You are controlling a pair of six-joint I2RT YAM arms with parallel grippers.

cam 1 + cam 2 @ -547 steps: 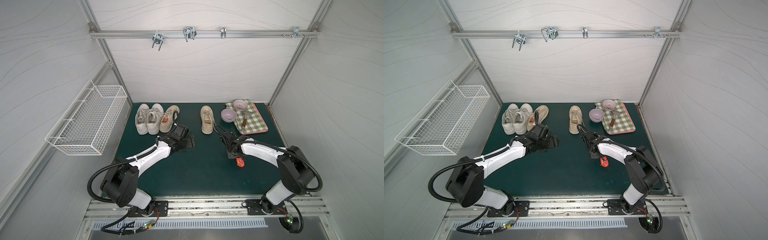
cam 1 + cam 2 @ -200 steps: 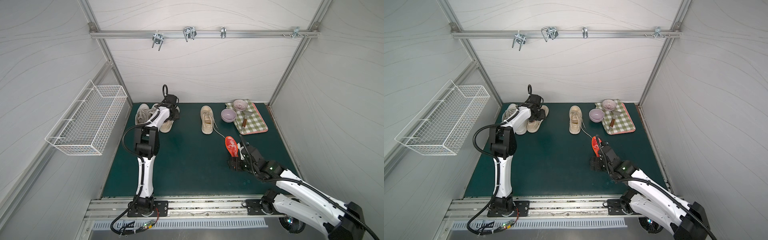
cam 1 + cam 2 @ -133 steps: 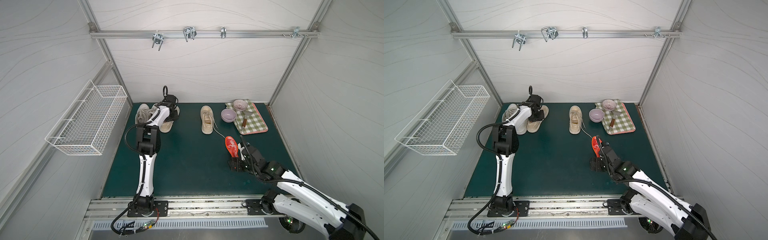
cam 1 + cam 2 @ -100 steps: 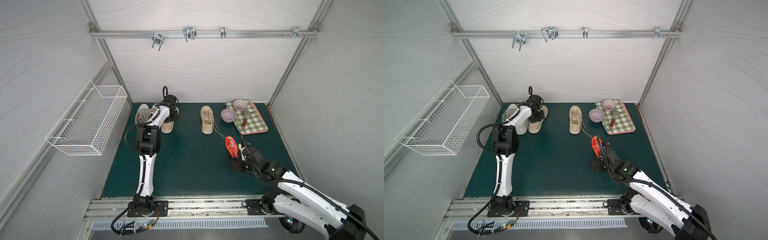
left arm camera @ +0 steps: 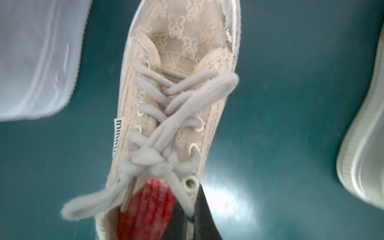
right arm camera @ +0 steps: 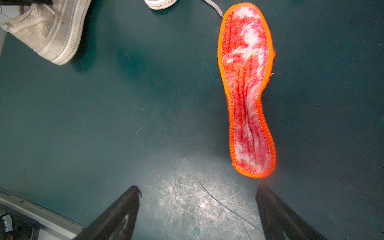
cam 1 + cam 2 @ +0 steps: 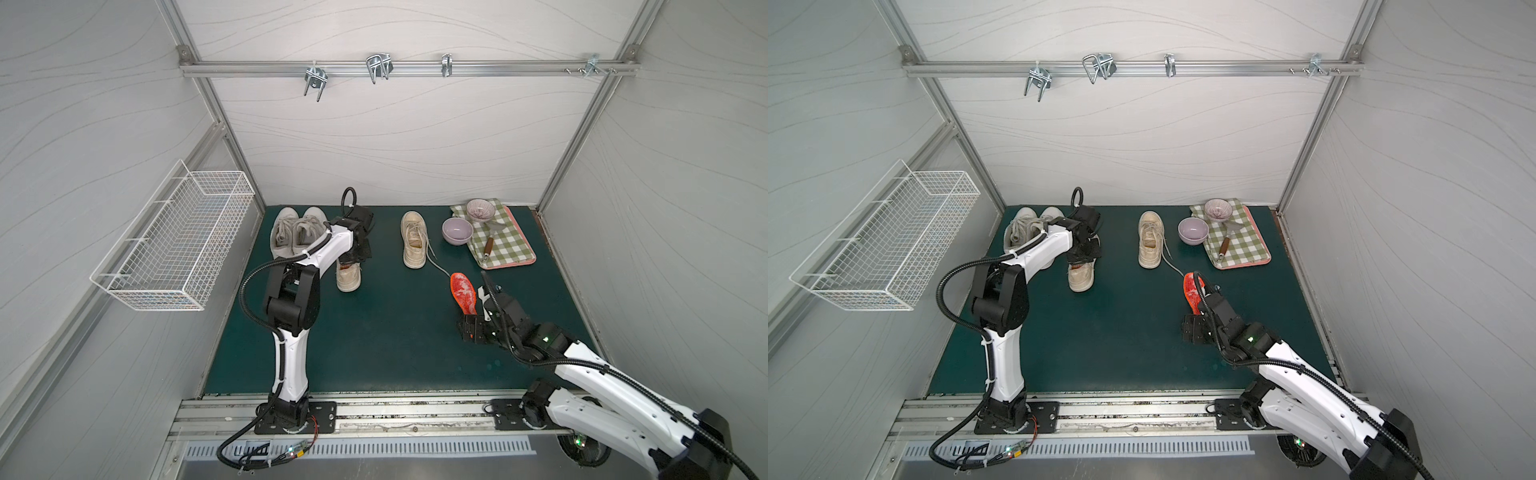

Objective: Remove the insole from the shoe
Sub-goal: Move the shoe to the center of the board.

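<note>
A beige lace-up shoe [image 7: 348, 277] [image 7: 1080, 279] lies at the back left of the green mat, toe toward the back. My left gripper [image 7: 353, 259] [image 7: 1082, 257] [image 5: 192, 220] is shut on its side wall by the top eyelet, one finger inside and one outside. A red insole [image 5: 145, 207] lies inside this shoe. Another red insole with an orange rim [image 7: 463, 293] [image 7: 1192, 291] [image 6: 247, 89] lies flat on the mat. My right gripper [image 7: 473, 322] [image 7: 1198, 318] [image 6: 198, 188] hangs open just in front of its heel end, holding nothing.
A second beige shoe [image 7: 413, 239] stands at the back middle, its lace trailing toward the loose insole. A pair of grey sneakers [image 7: 297, 232] sits beside my left arm. At back right is a checked cloth [image 7: 509, 249] with bowls [image 7: 457, 230]. A wire basket [image 7: 178, 245] hangs on the left wall.
My left gripper has closed on the shoe's side wall, and the shoe has slid a little toward the front. My right gripper has stayed open near the loose insole.
</note>
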